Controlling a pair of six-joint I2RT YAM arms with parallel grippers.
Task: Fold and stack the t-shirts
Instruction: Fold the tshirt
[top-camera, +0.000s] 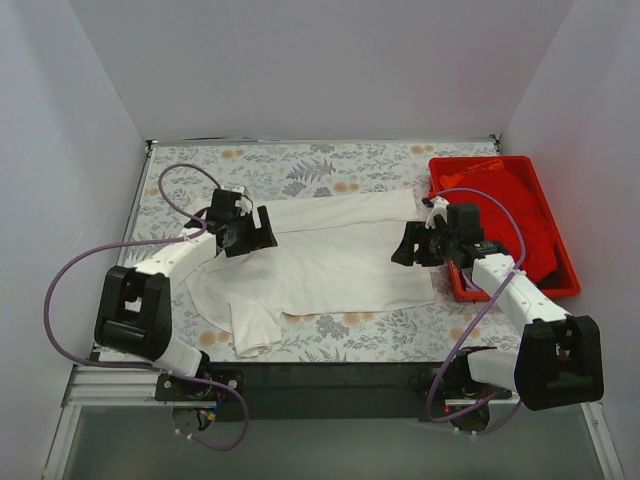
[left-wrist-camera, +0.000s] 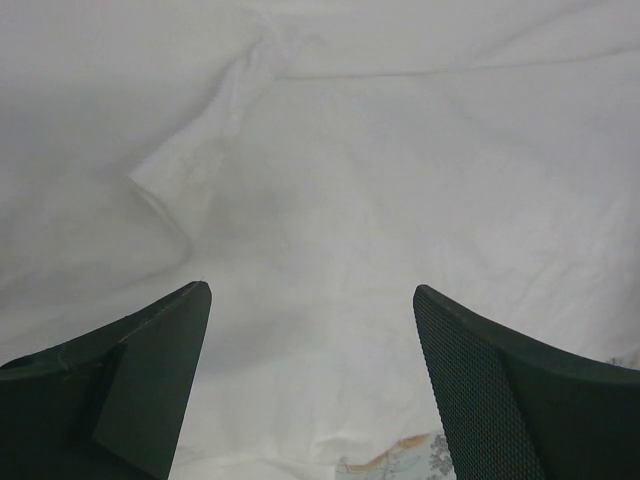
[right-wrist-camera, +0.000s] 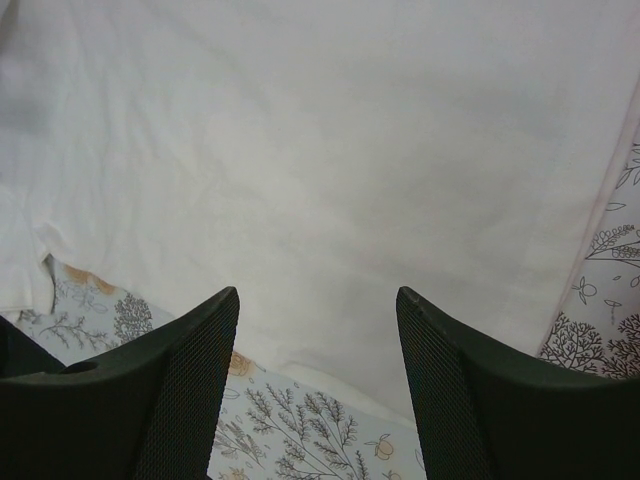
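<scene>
Top external view: the white t-shirt (top-camera: 330, 260) is seen spread on the floral tablecloth (top-camera: 300, 165) in the middle of the desk, between the two arms. Its far portion is laid as a long band running from the left toward the tray, and one short sleeve (top-camera: 252, 330) is pointed toward the near edge at the left. The red t-shirt (top-camera: 500, 210) is bunched inside the red tray (top-camera: 515, 292), which is set at the right side of the desk, just beside the right end of the white t-shirt.

The left gripper (top-camera: 262, 232) is held over the left end of the white t-shirt, and the right gripper (top-camera: 405, 247) is held over its right end, near the tray's corner.

From the left wrist, the fingers (left-wrist-camera: 140, 380) are shown spread wide apart, with nothing clasped between them. Wrinkled white cloth is seen beneath them, with a soft crease running up to the left.

From the right wrist, the fingers (right-wrist-camera: 165, 390) are likewise parted and nothing is gripped. Smooth white cloth is seen ahead of them, and the shirt's edge is crossed just under the fingertips, where the tablecloth is exposed. Neither pair of fingers is touching the cloth.
</scene>
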